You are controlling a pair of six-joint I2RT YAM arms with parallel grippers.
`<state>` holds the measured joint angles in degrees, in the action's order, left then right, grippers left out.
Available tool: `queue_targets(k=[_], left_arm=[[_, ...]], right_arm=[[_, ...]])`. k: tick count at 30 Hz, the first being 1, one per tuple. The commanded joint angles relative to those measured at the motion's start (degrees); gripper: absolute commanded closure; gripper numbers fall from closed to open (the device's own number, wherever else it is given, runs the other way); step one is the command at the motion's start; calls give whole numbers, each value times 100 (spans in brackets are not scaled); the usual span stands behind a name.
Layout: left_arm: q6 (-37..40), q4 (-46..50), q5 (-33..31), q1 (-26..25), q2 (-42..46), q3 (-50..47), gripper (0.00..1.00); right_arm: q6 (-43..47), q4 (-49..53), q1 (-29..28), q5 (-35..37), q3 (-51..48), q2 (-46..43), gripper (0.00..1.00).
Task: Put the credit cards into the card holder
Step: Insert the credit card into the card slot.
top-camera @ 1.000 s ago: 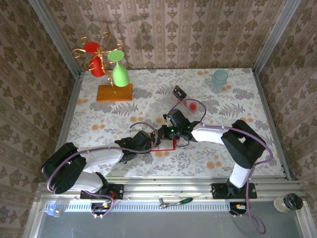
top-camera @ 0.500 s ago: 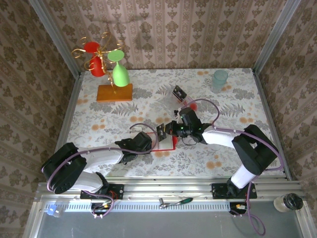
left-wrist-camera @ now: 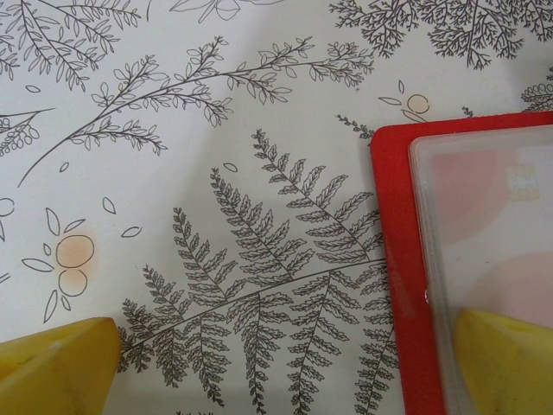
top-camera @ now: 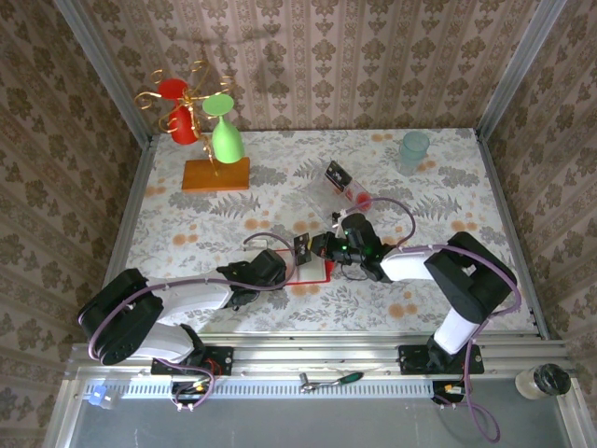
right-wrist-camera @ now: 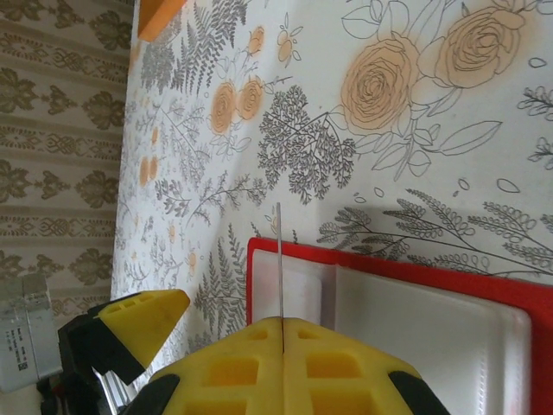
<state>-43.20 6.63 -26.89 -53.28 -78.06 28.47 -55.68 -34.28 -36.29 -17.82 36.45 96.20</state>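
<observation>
Credit card (right-wrist-camera: pixel 280 259) over card holder (left-wrist-camera: pixel 393 259)
Left fingers (left-wrist-camera: pixel 52 367) spread wide, one tip over the card holder lying flat on the worktop (left-wrist-camera: pixel 216 130); right fingers (right-wrist-camera: pixel 259 363) clamped on the credit card, edge-on above the holder's pale pocket.

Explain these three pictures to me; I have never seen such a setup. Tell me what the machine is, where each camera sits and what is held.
It is a robot: a left arm and a right arm bolted to the near edge of a table. The wide picture looks down from above and behind them; the other two come from a camera on each wrist, so the yellow shapes are fingers. On the table lie a red card holder, a clear tray, a pale green cup and a stand with coloured glasses. The right hand is shut on a thin card, seen edge-on above the card holder. The left hand is open over the holder's edge, holding nothing.
</observation>
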Motion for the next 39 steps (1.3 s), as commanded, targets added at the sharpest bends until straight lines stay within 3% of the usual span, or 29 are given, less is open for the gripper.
queue_targets(k=[1,16,39], left_arm=[[-70,229,-127,-36,-16,-113,0],[-49,233,-132,-35,26,-113,0],[-59,216,-141,-50,10,-110,0]], right_arm=[[-87,-441,-62,214,-93,149,100],[-129,-965,-102,420,-442,396,100],[-586,-2058,-106,156,-809,694,100]])
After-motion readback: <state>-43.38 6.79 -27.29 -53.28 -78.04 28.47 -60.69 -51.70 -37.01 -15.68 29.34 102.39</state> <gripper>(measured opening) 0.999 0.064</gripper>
